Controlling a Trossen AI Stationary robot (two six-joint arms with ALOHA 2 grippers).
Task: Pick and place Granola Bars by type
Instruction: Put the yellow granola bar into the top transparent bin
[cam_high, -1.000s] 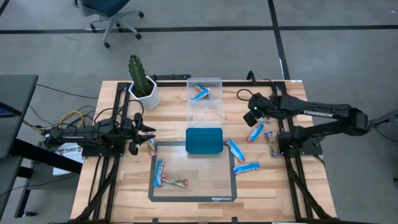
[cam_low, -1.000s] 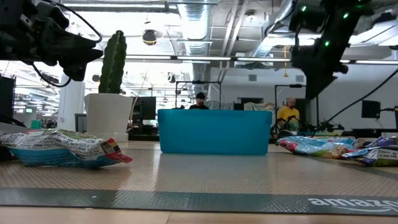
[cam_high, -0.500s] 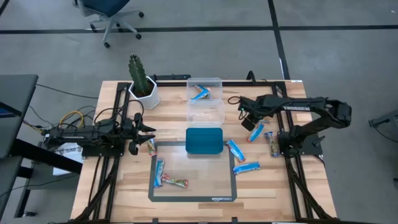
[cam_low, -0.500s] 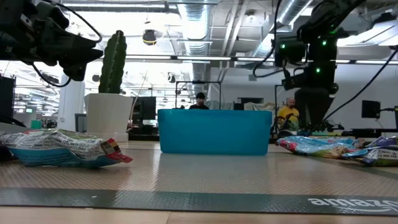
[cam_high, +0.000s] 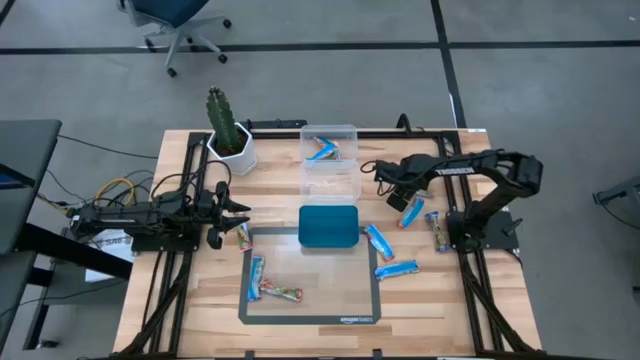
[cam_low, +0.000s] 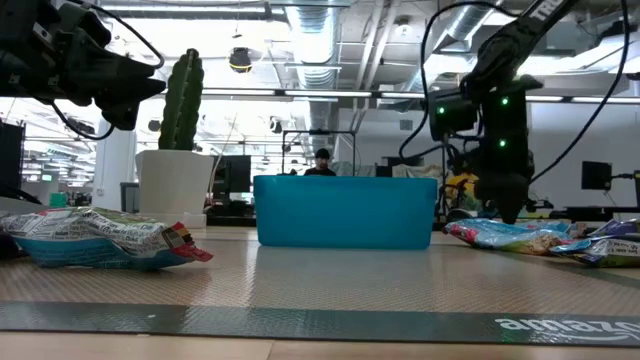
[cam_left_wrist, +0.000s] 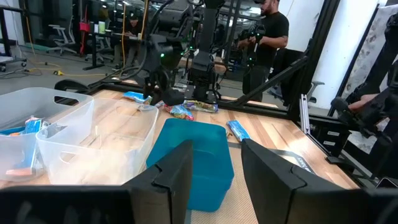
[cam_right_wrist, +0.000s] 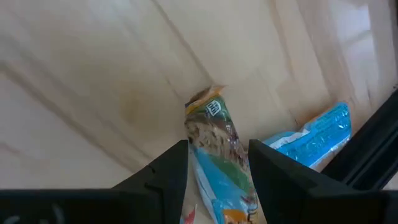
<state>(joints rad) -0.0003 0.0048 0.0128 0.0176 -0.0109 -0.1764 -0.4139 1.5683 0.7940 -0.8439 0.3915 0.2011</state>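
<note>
Granola Bars, shiny blue wrapped oblongs (cam_high: 410, 212), lie right of centre in the high view, with the right gripper (cam_high: 383, 176) spread open above one (cam_right_wrist: 217, 158). Near the left edge the left gripper (cam_high: 237, 208) waits, fingers apart, beside a multicoloured bar (cam_high: 244, 236).

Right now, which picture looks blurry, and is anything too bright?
Right wrist view: the granola bar between the right gripper fingers looks soft, the wood streaky. Low view: ceiling lights glare white, and the left gripper and cactus show dark against them. High view: evenly lit and sharp.
</note>
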